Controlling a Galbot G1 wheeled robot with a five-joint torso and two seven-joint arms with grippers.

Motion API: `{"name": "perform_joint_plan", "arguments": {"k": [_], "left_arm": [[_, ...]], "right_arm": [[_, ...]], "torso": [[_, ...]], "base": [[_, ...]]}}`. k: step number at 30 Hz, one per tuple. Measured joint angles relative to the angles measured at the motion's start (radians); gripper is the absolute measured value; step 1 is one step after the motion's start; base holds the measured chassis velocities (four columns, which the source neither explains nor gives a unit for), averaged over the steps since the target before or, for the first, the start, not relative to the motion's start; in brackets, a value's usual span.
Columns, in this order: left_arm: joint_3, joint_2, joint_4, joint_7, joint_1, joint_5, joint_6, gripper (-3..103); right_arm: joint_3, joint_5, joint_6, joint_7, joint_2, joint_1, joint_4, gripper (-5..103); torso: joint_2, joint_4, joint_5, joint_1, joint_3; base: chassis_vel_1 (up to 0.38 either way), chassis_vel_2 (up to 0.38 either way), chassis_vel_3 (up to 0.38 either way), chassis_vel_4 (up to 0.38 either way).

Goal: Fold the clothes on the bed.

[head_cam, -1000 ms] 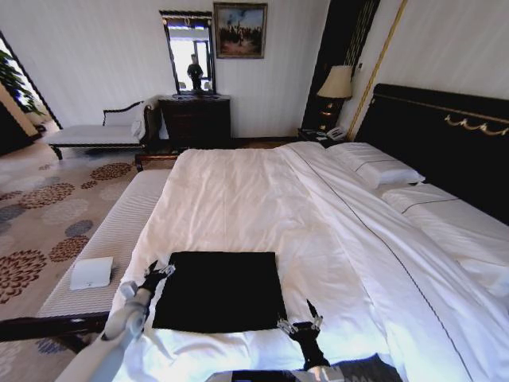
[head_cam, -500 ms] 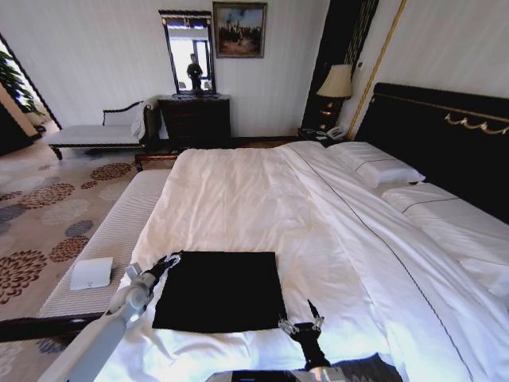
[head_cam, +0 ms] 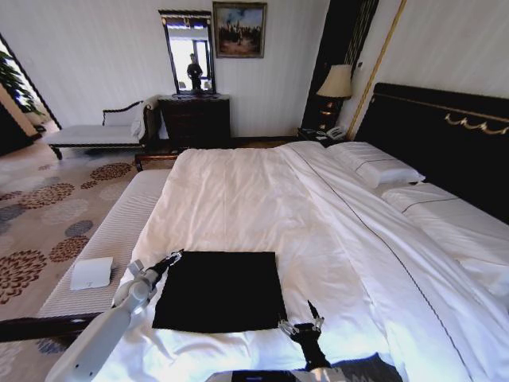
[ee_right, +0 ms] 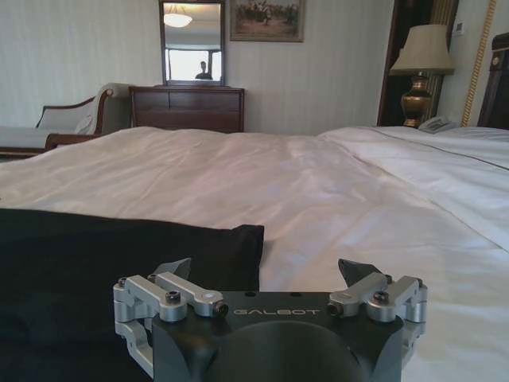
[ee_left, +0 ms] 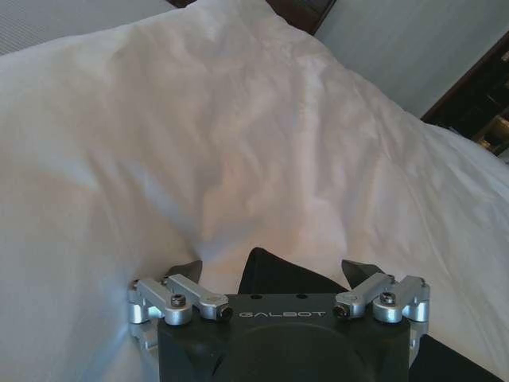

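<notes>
The clothes, a black T-shirt point(head_cam: 219, 290), lie folded into a flat rectangle near the foot of the bed point(head_cam: 238, 199), on its white duvet. My left gripper point(head_cam: 170, 259) is at the shirt's far left corner. The left wrist view shows that gripper point(ee_left: 273, 267) open, with the tip of the black corner point(ee_left: 266, 269) between its spread fingers. At the shirt's near right corner is my right gripper point(head_cam: 307, 325). In the right wrist view this gripper point(ee_right: 268, 269) is open, with the shirt's corner point(ee_right: 231, 243) lying just ahead of it.
A small white box point(head_cam: 91, 273) rests on the pale striped bench point(head_cam: 119, 227) left of the bed. White pillows point(head_cam: 374, 169) and the dark headboard point(head_cam: 445, 135) are on the right. A chaise point(head_cam: 99, 135), dresser point(head_cam: 195, 119) and lamp point(head_cam: 336, 83) stand at the far wall.
My left gripper has moved forward along the shirt's left edge to its far left corner. The right gripper has barely moved, and the shirt lies as before.
</notes>
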Motion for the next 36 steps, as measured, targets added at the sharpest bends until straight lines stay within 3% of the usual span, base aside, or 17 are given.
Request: {"name": "perform_joint_plan", "arguments": {"k": [7, 9, 11, 15, 21, 24, 27, 31, 36], "left_arm": [[0.005, -0.025, 0.011, -0.016, -0.014, 0.025, 0.001, 97], [0.005, -0.031, 0.014, -0.027, -0.016, 0.045, 0.002, 89], [0.005, -0.034, 0.016, -0.032, -0.016, 0.054, 0.002, 89], [0.001, -0.034, 0.015, -0.04, -0.009, 0.079, 0.002, 66], [-0.007, -0.034, 0.009, -0.04, -0.003, 0.095, -0.004, 51], [-0.012, -0.04, 0.004, -0.039, 0.001, 0.102, -0.008, 34], [-0.012, -0.044, 0.002, -0.039, 0.002, 0.107, -0.01, 29], [-0.013, -0.045, -0.006, -0.037, 0.005, 0.108, -0.011, 7], [-0.016, -0.045, -0.01, -0.036, 0.007, 0.107, -0.014, 0]], "right_arm": [[-0.002, -0.017, 0.0, -0.003, -0.001, -0.01, 0.001, 100], [-0.002, -0.017, 0.0, -0.003, -0.001, -0.01, 0.003, 100], [-0.002, -0.017, 0.0, -0.003, -0.001, -0.01, 0.003, 100], [-0.004, -0.016, -0.001, -0.002, -0.002, -0.008, 0.004, 100], [-0.008, -0.019, -0.002, -0.002, -0.001, -0.007, 0.002, 100], [-0.008, -0.02, -0.001, -0.002, 0.0, -0.007, 0.0, 100], [-0.008, -0.02, -0.001, -0.002, -0.001, -0.007, 0.0, 100], [-0.008, -0.014, -0.002, 0.0, -0.003, -0.006, 0.0, 100], [-0.008, -0.011, -0.004, 0.003, -0.003, -0.006, 0.0, 100]], "torso": [[0.0, 0.0, -0.0006, 0.0, 0.0], [0.0, -0.0001, -0.0005, 0.0, 0.0], [0.0, -0.0001, -0.0005, 0.0, 0.0], [0.0, 0.0, -0.0006, 0.0, 0.0], [0.0, -0.0001, -0.0011, 0.0, 0.0], [0.0, 0.0001, -0.0011, 0.0, 0.0], [0.0, 0.0001, -0.0009, 0.0, 0.0], [0.0, 0.0, -0.0002, 0.0, 0.0], [0.0, 0.0, -0.0001, 0.0, 0.0]], "base": [[0.0, 0.0, 0.0, 0.0], [0.0, 0.0, 0.0, 0.0], [0.0, 0.0, 0.0, 0.0], [0.0, 0.0, 0.0, 0.0], [0.0, 0.0, 0.0, 0.0], [0.0, 0.0, 0.0, 0.0], [0.0, 0.0, 0.0, 0.0], [0.0, 0.0, 0.0, 0.0], [0.0, 0.0, 0.0, 0.0]]}}
